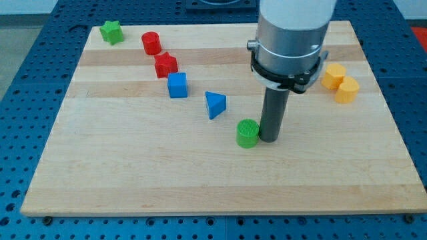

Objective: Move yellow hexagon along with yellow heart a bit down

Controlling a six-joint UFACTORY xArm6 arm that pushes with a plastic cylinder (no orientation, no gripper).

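Observation:
The yellow hexagon [333, 75] and the yellow heart [347, 89] sit touching each other near the right edge of the wooden board [200, 180], the heart just below and right of the hexagon. My tip [269, 138] rests on the board near the middle, right beside a green cylinder [247, 133] on its left. The tip is well to the left of and below the two yellow blocks.
A blue triangle [215, 105] and a blue cube [177, 85] lie left of the tip. A red block [165, 65], a red cylinder [151, 43] and a green star [112, 31] sit toward the top left.

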